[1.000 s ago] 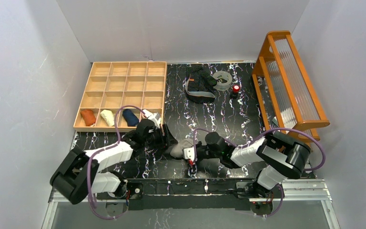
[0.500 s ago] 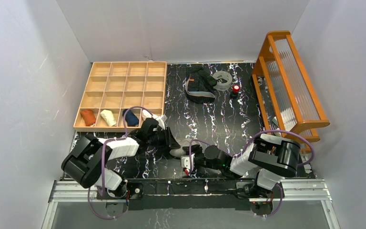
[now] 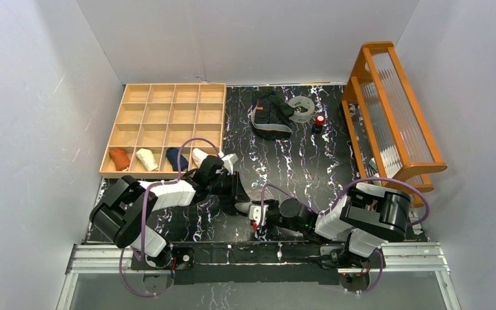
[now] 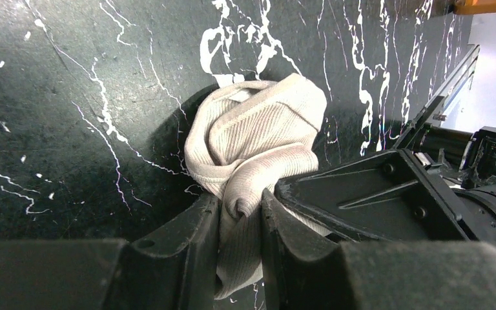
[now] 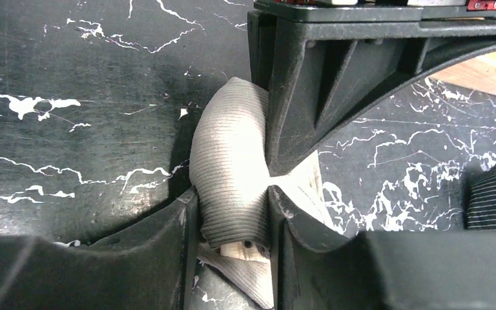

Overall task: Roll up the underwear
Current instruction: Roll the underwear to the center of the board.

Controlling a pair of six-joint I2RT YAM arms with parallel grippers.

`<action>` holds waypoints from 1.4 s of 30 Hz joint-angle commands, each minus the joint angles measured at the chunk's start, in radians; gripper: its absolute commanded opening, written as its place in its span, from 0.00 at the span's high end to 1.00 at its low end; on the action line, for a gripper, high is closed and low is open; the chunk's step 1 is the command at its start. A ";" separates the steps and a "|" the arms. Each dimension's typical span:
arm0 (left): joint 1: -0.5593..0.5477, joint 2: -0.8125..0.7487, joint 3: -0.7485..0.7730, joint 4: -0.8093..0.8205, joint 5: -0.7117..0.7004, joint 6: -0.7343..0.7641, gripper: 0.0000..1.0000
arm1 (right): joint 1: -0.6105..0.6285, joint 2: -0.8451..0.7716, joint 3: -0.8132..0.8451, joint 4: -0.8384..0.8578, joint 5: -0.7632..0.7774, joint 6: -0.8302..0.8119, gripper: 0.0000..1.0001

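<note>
- Beige underwear (image 4: 252, 148) lies bunched into a loose roll on the black marbled table (image 3: 297, 168), right between the two grippers.
- Left gripper (image 4: 240, 216) — its fingers are pinched together on a fold of the beige underwear, and the bulk of the roll bulges out just past the fingertips.
- Right gripper (image 5: 232, 216) meets the same roll from the opposite side. Its fingers (image 5: 168, 232) sit one on each side of the ribbed cloth, pressing against it.
- Both grippers face each other tip to tip, nearly touching, with the cloth between them.
- Striped underwear (image 3: 270, 113) — black with a grey waistband — lies well beyond both grippers, at the far end of the table.
- Just right of it sit a clear tape ring (image 3: 301, 108) and a small red-topped object (image 3: 320, 120).
- A wooden tray (image 3: 174, 84) of compartments lies beyond the left gripper. Its nearest row holds small rolled cloths.
- An orange rack (image 3: 420, 169) stands far to the right of the right gripper.
</note>
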 commanded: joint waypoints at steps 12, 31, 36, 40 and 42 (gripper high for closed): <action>0.011 -0.226 -0.044 -0.156 -0.180 -0.044 0.53 | -0.010 0.024 0.040 -0.133 -0.112 0.010 0.96; 0.070 -0.657 -0.139 -0.339 -0.347 -0.056 0.22 | -0.165 0.078 -0.059 0.266 -0.500 0.446 0.99; 0.069 -0.543 -0.121 -0.212 -0.188 -0.014 0.28 | -0.306 0.206 -0.060 0.486 -0.653 0.824 0.99; 0.069 -0.514 -0.134 -0.141 -0.127 -0.009 0.28 | -0.405 0.367 -0.065 0.714 -0.728 1.052 0.99; 0.068 -0.514 -0.143 -0.117 -0.104 -0.009 0.28 | -0.430 0.396 -0.056 0.717 -0.752 1.090 0.99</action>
